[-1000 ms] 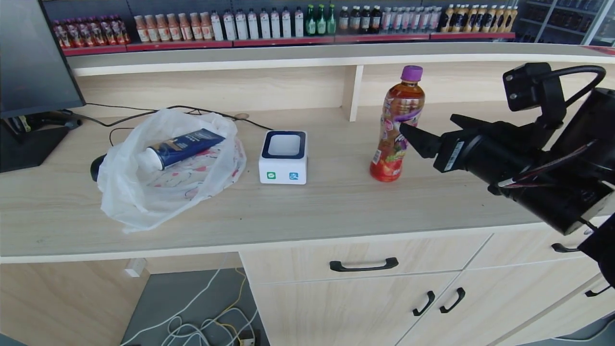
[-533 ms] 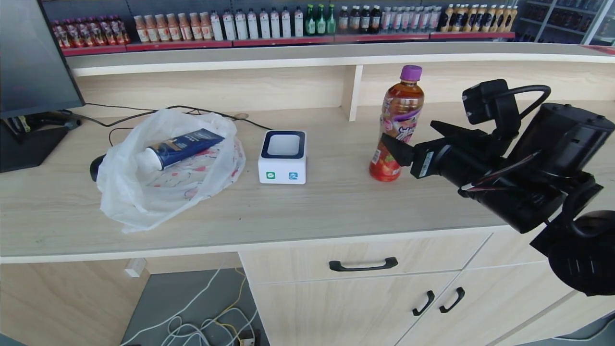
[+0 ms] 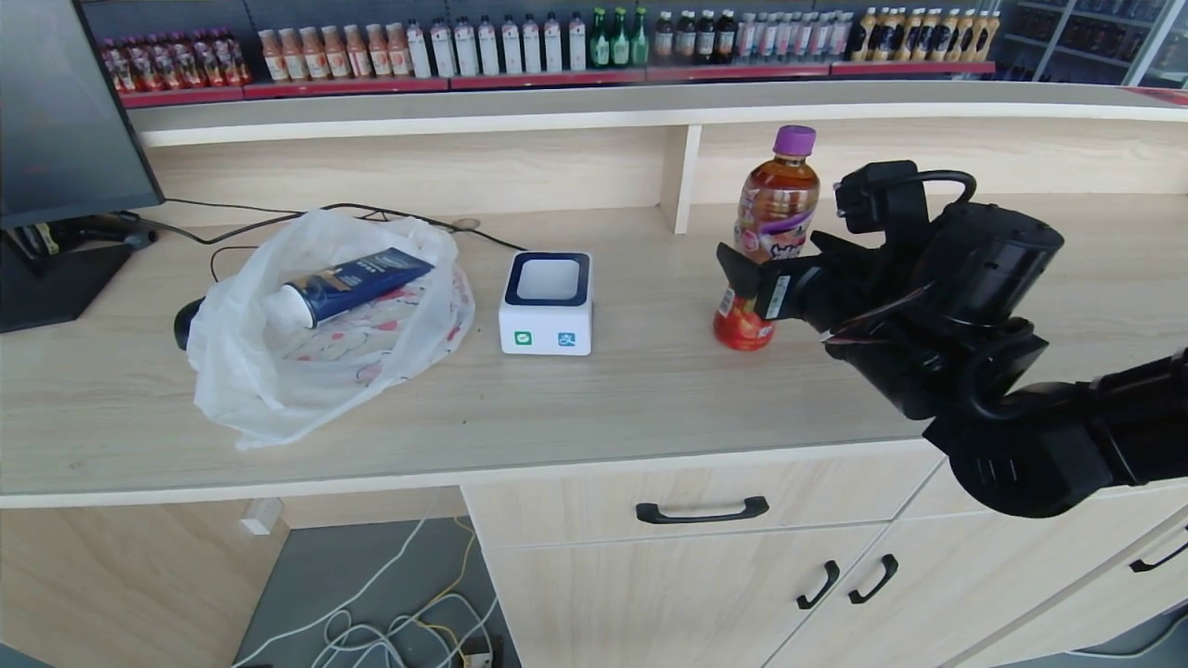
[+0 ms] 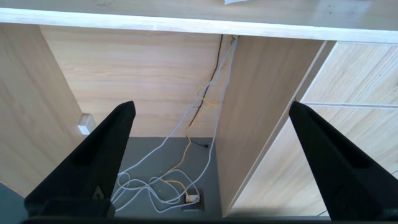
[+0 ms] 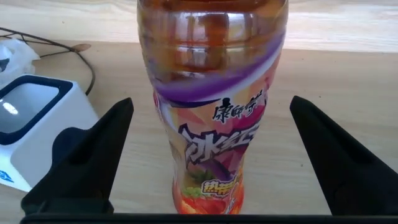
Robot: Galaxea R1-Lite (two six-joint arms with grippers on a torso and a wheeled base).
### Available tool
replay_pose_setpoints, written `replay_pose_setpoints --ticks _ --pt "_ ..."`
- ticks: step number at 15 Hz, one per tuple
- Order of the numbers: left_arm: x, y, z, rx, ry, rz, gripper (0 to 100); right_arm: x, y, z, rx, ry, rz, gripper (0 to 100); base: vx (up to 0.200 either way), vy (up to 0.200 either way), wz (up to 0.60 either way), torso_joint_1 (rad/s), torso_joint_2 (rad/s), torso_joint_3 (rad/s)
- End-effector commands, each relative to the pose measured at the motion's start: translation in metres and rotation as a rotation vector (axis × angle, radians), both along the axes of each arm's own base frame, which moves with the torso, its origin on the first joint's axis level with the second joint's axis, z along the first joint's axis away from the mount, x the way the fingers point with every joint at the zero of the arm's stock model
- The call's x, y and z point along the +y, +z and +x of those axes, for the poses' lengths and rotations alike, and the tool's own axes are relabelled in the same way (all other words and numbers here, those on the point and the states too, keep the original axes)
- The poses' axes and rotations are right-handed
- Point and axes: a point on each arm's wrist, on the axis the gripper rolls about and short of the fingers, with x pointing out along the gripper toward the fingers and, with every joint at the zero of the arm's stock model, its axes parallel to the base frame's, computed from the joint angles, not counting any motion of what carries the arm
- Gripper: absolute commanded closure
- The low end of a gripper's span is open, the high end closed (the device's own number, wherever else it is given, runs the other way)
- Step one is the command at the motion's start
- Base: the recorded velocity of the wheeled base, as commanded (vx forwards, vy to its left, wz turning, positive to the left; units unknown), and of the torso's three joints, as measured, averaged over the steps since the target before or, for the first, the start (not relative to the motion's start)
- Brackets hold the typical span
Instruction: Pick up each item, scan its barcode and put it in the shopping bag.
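**Right tool closing in on the bottle**

Over the last second the right arm advances across the worktop (image 3: 650, 399) toward the scanner (image 3: 548, 301) and is still moving, short of it, at the bottle (image 3: 776, 199). The right tool (image 5: 211, 102) now straddles the bottle, jaws set wide, with one of the fingers (image 5: 87, 168) on each side of the label and clear gaps between pads and plastic. We see no contact yet. We judge that the approach is still under way and that the grasp is the next step; scanning and bagging of this item remain to be done.

The bottle stands upright to the right of the scanner and well apart from it. Its purple cap is on, and it is full of amber drink nearly to the neck.

The shopping bag (image 3: 278, 371) lies slumped just to the left of the scanner, mouth open upward. It holds one item, a blue tube (image 3: 353, 286) lying on its side.

The left tool (image 4: 210, 106) is in front of the worktop edge, jaws wide and holding nothing.
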Motion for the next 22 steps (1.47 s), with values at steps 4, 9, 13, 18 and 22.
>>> replay_pose_setpoints --ticks 4,9,13,18,22 --pt "0.0 0.0 0.0 0.0 0.0 0.0 0 0.007 -0.005 0.018 0.009 -0.05 0.06 0 0.0 0.0 0.0 0.0 0.0 0.0" --pt "0.0 0.0 0.0 0.0 0.002 0.0 0 0.011 -0.007 0.028 -0.006 -0.052 0.054 0 0.0 0.0 0.0 0.0 0.0 0.0" --pt "0.0 0.0 0.0 0.0 0.0 0.0 0 0.015 -0.001 0.036 -0.038 -0.055 0.055 0 0.0 0.0 0.0 0.0 0.0 0.0" --pt "0.0 0.0 0.0 0.0 0.002 0.0 0 0.017 -0.003 0.041 -0.047 -0.059 0.021 0 0.0 0.0 0.0 0.0 0.0 0.0" --pt "0.0 0.0 0.0 0.0 0.002 0.0 0 0.018 -0.004 0.042 -0.049 -0.059 0.017 0 0.0 0.0 0.0 0.0 0.0 0.0"
